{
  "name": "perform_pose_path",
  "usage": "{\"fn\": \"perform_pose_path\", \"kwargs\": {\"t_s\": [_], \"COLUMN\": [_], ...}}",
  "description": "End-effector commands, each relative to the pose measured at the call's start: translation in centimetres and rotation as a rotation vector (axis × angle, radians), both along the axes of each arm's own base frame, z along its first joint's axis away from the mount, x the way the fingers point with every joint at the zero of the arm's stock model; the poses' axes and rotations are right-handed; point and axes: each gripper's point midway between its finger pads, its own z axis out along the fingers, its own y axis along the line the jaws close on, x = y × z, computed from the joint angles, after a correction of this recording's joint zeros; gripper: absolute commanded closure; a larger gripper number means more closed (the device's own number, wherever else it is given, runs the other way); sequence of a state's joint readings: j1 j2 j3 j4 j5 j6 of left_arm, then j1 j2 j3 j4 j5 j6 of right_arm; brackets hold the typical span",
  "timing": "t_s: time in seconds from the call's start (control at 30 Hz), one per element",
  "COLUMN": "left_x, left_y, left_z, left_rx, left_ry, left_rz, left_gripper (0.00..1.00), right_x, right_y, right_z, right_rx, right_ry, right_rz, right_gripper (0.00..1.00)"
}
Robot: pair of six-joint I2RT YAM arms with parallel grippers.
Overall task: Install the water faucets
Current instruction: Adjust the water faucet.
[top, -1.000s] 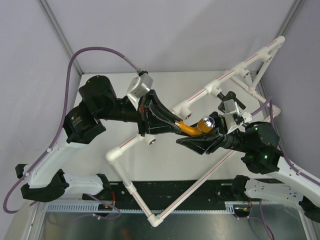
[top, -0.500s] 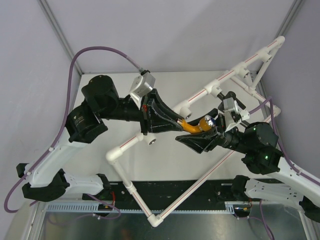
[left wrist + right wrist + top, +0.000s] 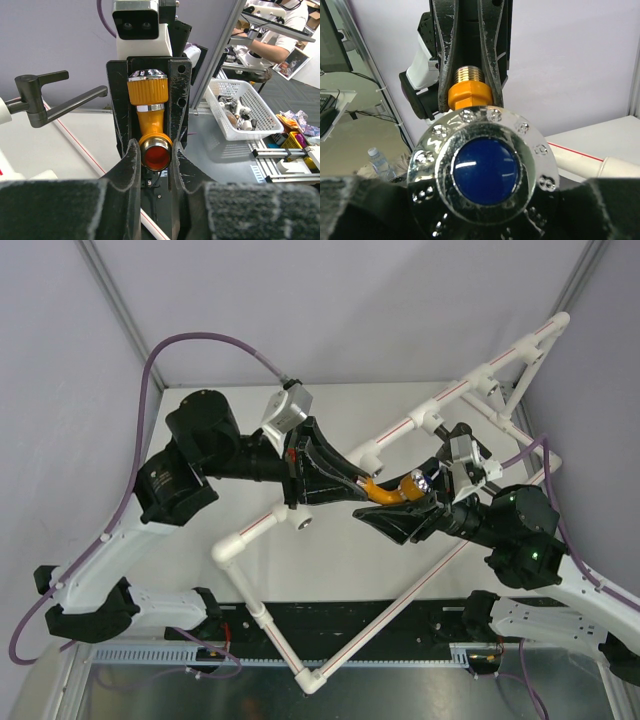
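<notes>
The orange-brass tap (image 3: 385,495) hangs above the table's middle, held between both grippers. My left gripper (image 3: 362,485) is shut on its threaded brass mouth end; in the left wrist view the tap's open mouth (image 3: 155,152) sits between my fingertips. My right gripper (image 3: 402,508) is shut on the tap's knob end; the silver-blue knob (image 3: 482,170) fills the middle of the right wrist view and hides only part of my own fingers. The black tap with the long arm (image 3: 458,434) stands on the white pipe frame (image 3: 262,526) at the back right, and also shows in the left wrist view (image 3: 45,97).
The pipe frame runs diagonally across the table, with open round sockets at its near bar (image 3: 303,522) and its far bar (image 3: 365,453). A white pipe section (image 3: 600,162) lies just under the right gripper. A white basket of parts (image 3: 240,107) stands off the table.
Both grippers have barely moved, with the tap between them. The tap has tilted, so less of its knob faces up.
</notes>
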State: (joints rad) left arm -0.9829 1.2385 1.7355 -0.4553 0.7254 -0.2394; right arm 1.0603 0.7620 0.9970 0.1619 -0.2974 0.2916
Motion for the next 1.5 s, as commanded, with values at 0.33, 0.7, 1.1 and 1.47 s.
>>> {"fn": "perform_pose_path", "kwargs": {"t_s": [0.33,0.7,1.1,1.47], "left_x": [-0.4,-0.4,0.6,5.6], "left_y": [-1.6,-0.6,2.6,5.2], "left_z": [-4.0,-2.4,0.5,-5.2], "left_rx": [0.125,0.083,0.003,0.125], "left_ry": [0.092,0.055,0.024,0.181], "left_rz": [-0.066,-0.020,0.090,0.315], "left_gripper": [0.93,0.01,0.00,0.00], "right_x": [-0.2,-0.1,-0.7,5.5], "right_y": [-0.7,-1.3,-5.3,-11.1], "right_z": [3.1,2.4,-2.3,-9.7], "right_rx": [0.090,0.057,-0.129,-0.554], "right_ry": [-0.053,-0.054,-0.038,-0.002], "right_rz": [-0.013,-0.040,-0.126,-0.565], "right_gripper": [1.00,1.00,1.00,1.00]}}
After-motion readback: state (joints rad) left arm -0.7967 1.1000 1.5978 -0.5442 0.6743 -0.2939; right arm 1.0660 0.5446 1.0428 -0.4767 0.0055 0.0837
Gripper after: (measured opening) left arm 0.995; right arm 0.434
